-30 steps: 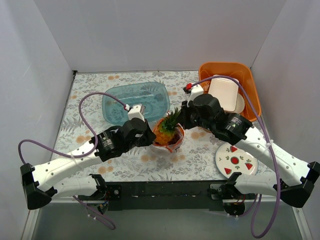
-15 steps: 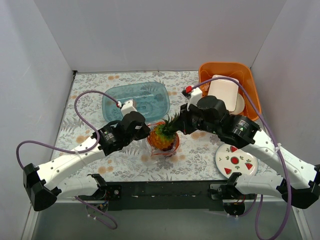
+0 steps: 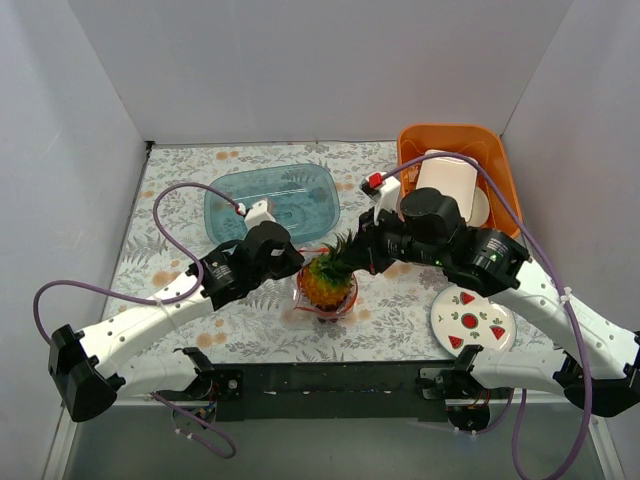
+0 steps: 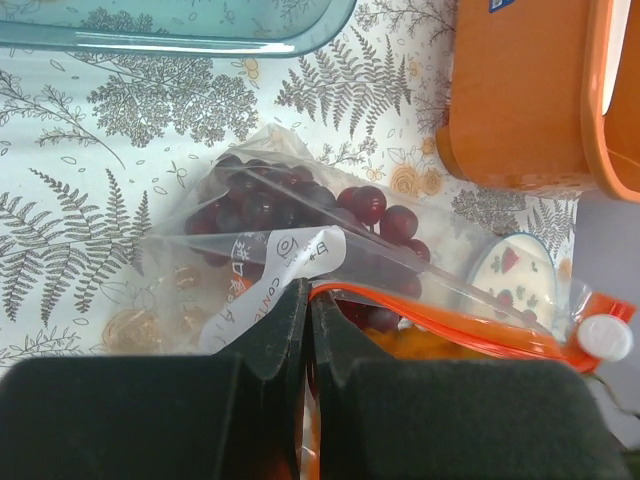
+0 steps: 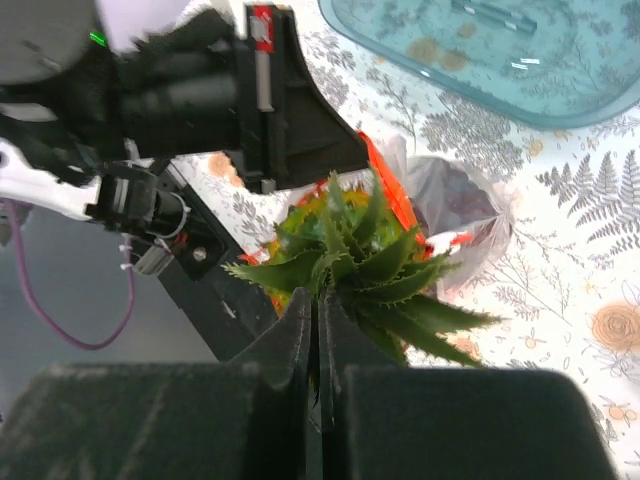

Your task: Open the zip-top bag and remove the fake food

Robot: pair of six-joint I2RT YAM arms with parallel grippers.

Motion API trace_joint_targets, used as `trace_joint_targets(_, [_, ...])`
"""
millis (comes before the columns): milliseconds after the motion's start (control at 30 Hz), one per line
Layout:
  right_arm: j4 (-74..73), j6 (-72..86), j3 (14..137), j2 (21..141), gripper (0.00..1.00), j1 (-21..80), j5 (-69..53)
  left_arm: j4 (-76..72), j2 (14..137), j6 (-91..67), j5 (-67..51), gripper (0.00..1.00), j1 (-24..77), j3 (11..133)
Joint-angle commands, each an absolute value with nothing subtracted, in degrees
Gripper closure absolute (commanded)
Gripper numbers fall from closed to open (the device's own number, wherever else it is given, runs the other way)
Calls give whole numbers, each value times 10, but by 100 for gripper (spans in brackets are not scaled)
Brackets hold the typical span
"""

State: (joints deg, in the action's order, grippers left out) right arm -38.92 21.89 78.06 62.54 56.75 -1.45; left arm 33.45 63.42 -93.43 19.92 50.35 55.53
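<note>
The clear zip-top bag (image 3: 322, 297) lies mid-table with its orange-red zip strip (image 4: 470, 320) open. My left gripper (image 3: 296, 268) is shut on the bag's rim (image 4: 300, 295) beside the strip. Dark purple grapes (image 4: 262, 205) lie inside the bag. The orange-yellow pineapple (image 3: 326, 280) stands in the bag's mouth, leaves up. My right gripper (image 3: 352, 255) is shut on the pineapple's green leaves (image 5: 360, 255). The small orange round fruit is hidden.
A translucent teal tray (image 3: 270, 200) lies behind the bag. An orange bin (image 3: 458, 175) with white dishes stands at the back right. A watermelon-printed white plate (image 3: 470, 320) lies front right. White walls enclose the table.
My right gripper moved nearer the front edge. The pineapple stands more upright and shows further out of the bag's mouth, held by its leaves.
</note>
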Motion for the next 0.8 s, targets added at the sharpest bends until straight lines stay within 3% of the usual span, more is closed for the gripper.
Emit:
trace_joint_targets(0, [-353,208,870,623,99,571,-50,342,618,-939,209,100,495,532])
trace_joint_targets(767, [-316,209,959,656,99,571,-49,396,576,-962,237,100,496,539])
